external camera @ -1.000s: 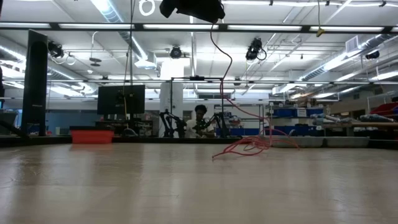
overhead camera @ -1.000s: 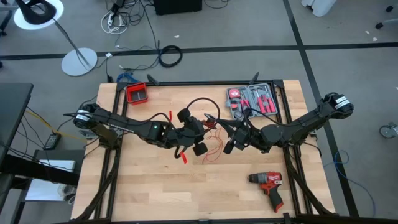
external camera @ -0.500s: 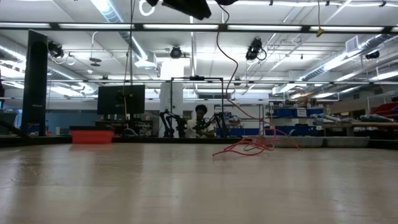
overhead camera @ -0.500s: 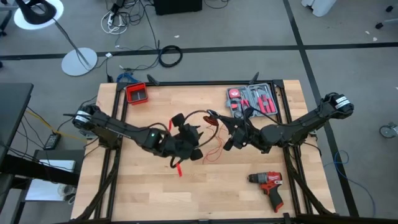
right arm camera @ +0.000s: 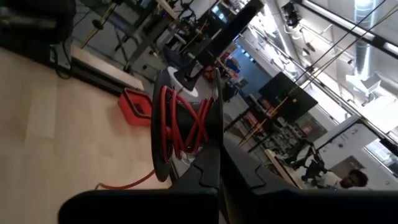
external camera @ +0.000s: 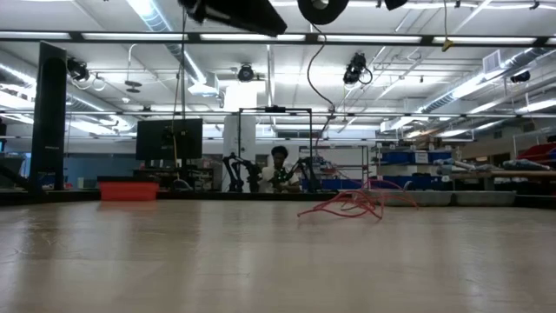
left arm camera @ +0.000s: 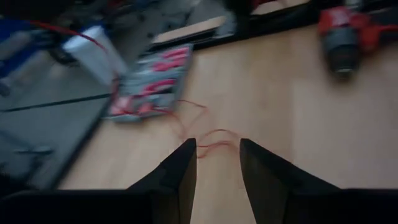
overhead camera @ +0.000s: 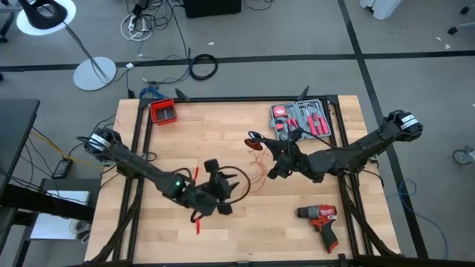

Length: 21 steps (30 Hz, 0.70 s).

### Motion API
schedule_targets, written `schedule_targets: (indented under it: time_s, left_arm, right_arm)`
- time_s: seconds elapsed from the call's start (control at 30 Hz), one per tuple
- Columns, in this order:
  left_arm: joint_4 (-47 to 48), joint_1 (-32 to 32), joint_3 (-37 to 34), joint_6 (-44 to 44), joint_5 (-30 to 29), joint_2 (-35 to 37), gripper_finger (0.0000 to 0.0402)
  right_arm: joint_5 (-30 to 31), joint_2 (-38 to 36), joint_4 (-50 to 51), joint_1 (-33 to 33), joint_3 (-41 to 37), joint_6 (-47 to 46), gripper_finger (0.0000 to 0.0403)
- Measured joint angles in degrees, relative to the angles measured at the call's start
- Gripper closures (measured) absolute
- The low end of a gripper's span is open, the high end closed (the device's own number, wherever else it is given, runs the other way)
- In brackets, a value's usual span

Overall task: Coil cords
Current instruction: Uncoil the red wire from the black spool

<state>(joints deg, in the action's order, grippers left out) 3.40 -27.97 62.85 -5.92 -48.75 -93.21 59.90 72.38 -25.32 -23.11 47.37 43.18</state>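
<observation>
The cords are thin red wire. Part is wound as a coil (right arm camera: 181,121) between two dark discs, seen small in the high view (overhead camera: 256,139), with my right gripper (right arm camera: 216,163) shut at its edge above mid-table. The rest lies loose on the wood (overhead camera: 260,174), a low tangle in the low view (external camera: 347,207). My left gripper (overhead camera: 226,194) hovers left of that tangle, nearer the table's near edge. In the left wrist view it (left arm camera: 217,146) is open, with only the loose red wire (left arm camera: 208,137) beyond its fingers. A thin black loop (overhead camera: 237,182) sits beside it; I cannot tell whether they touch. My right gripper pinches the coil at the discs' lower rim (right arm camera: 208,155) between its two fingers, only at their free ends. The fingers reach about level from the table's right side. The coil is lifted clear of the table, and a red strand (right arm camera: 124,182) trails from it down to the wood.
A red drill (overhead camera: 320,222) lies near the front right. A grey tool case (overhead camera: 300,121) sits at the back right, a red bin (overhead camera: 163,111) at the back left. A black cable ring (overhead camera: 202,67) lies on the floor beyond. A person (external camera: 280,165) sits far behind the table.
My left gripper has swung away from the right gripper toward the table's near edge and a little left, sinking lower and staying open; the black loop has gone with it. My right gripper has kept its place with the coil and rolled slightly.
</observation>
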Motion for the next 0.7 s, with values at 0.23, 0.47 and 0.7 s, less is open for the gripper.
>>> schedule_targets:
  time_s: [0.23,0.47,0.7]
  left_arm:
    - [-38.15,3.76,-19.45,0.28,18.69,0.00,0.0275]
    - [-51.74,13.75,-27.53,-0.54,36.48,0.04,0.0275]
    - [-53.20,22.59,-26.97,-0.02,40.84,0.04,0.0275]
  right_arm:
    - [0.08,-0.02,3.49,0.60,0.00,-1.84,0.0403]
    - [-9.38,-0.04,14.31,3.77,0.00,-14.51,0.0403]
    - [-18.11,-0.04,17.65,9.19,0.00,-22.99,0.0403]
